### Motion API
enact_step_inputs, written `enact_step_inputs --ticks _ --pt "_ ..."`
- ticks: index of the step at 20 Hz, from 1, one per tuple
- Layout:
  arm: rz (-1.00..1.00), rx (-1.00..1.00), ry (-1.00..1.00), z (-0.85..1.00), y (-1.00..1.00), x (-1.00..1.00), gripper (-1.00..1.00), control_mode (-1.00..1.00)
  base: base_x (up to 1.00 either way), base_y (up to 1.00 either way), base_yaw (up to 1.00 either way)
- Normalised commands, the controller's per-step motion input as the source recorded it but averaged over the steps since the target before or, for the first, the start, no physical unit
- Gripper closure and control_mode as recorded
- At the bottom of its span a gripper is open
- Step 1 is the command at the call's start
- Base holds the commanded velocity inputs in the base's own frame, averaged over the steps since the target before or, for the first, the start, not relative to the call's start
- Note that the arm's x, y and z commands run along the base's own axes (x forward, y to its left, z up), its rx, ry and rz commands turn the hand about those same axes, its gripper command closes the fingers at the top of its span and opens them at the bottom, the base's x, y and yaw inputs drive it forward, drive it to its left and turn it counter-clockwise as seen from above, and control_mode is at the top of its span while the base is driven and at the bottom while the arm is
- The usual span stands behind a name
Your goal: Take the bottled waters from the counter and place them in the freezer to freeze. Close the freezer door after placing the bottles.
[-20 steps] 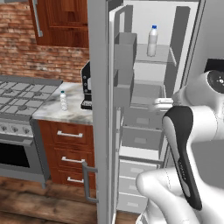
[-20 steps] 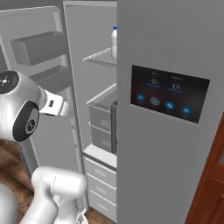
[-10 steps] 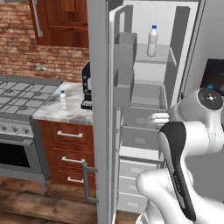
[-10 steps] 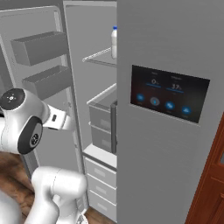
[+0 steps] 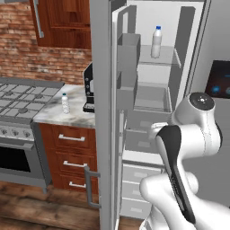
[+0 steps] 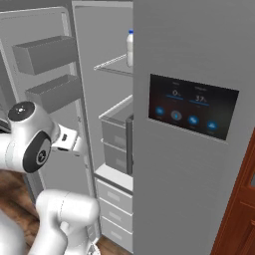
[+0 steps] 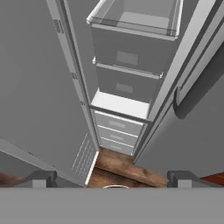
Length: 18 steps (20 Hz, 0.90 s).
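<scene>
One bottled water [image 5: 156, 41] stands upright on the upper shelf inside the open freezer [image 5: 152, 96]; the same bottle [image 6: 130, 47] is partly hidden behind the right-hand door. The second bottle [image 5: 65, 103] stands on the marble counter [image 5: 58, 117], left of the coffee machine. The freezer door [image 5: 101, 90] is swung wide open, with grey bins [image 5: 128, 49] on its inner face. My gripper [image 7: 113, 180] is open and holds nothing. It hangs in front of the upper freezer drawers, well below the shelf bottle.
A black coffee machine [image 5: 89, 92] stands on the counter beside the door's edge. The gas stove [image 5: 18, 96] lies further left. A dark display panel [image 6: 191, 107] sits on the closed right door. Wooden floor [image 7: 127, 168] shows below the drawers.
The arm has folded downward, and its wrist has dropped a little, to the level of the upper drawers. Both bottles stay where they were.
</scene>
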Motion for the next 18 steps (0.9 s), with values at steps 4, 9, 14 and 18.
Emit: enact_step_inputs --ticks 4,9,14,18 --pt "0.00 0.00 0.03 -0.22 0.00 -0.03 -1.00 -1.00 0.00 0.00 0.00" --pt "0.00 0.00 0.00 -0.11 0.00 -0.04 -1.00 -1.00 0.00 0.00 0.00" --pt "0.00 0.00 0.00 0.00 0.00 0.00 -1.00 -1.00 0.00 0.00 0.00" --pt "0.00 0.00 0.00 0.00 0.00 0.00 -1.00 -1.00 0.00 0.00 0.00"
